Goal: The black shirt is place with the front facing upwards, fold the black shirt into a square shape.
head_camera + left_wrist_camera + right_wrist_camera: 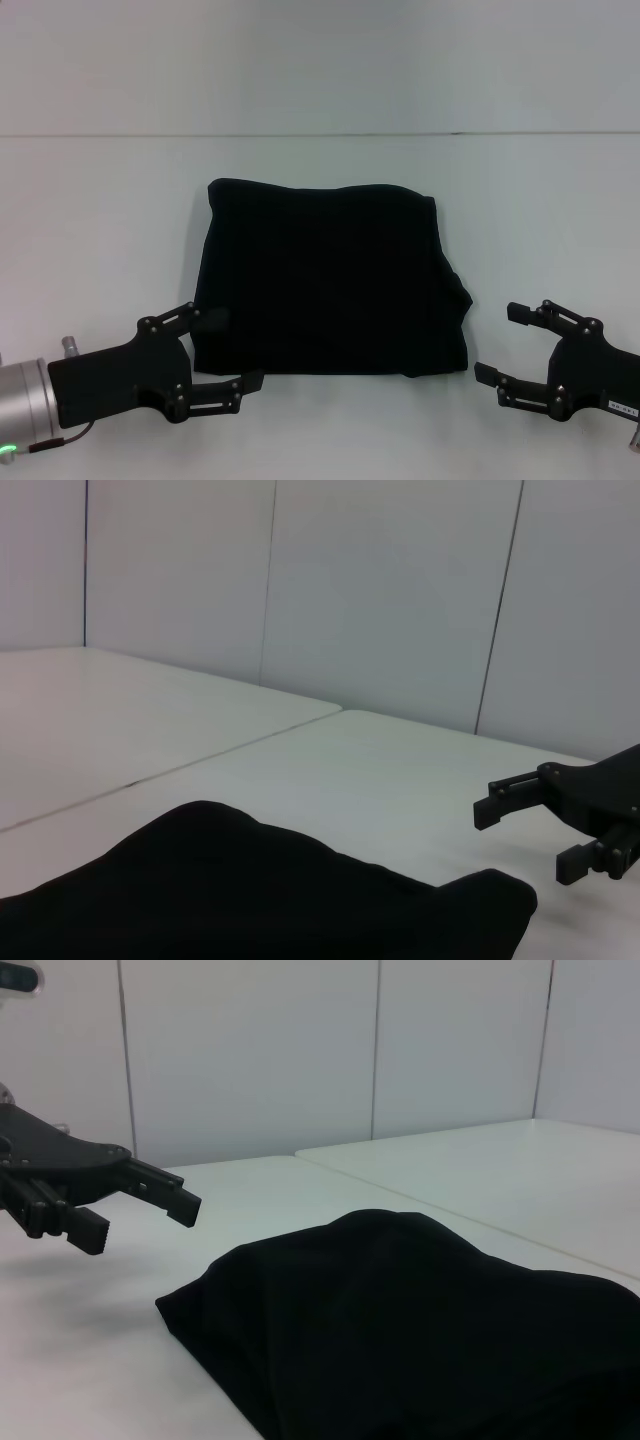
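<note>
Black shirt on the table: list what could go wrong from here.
1. The black shirt is already a rough rectangle, but a lump sticks out at its near right corner; another fold could leave it lopsided rather than square.
2. The left gripper, open, sits at the near left corner with one of its fingers over the edge; closing may catch only the top layer and pull the fold open.
3. The right gripper, open, sits clear of the cloth, so uneven lifting could skew it.
</note>
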Available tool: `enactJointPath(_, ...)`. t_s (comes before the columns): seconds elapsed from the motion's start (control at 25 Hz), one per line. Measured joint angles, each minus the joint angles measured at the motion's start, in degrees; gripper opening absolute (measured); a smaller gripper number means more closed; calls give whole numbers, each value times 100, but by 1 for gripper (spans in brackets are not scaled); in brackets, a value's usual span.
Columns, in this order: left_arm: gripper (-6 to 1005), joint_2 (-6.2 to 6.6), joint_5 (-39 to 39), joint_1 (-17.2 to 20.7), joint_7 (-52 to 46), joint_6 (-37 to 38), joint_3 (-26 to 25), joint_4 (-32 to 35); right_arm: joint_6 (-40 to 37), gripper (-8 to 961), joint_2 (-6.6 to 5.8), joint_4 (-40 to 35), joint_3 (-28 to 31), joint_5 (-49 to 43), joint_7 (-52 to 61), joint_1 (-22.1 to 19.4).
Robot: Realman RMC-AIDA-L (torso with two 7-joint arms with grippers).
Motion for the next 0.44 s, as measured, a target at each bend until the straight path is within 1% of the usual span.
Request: enactJointPath(0.44, 938, 19, 24, 8, 10, 25, -3, 15, -59, 924, -1, 15, 15, 0, 17, -24)
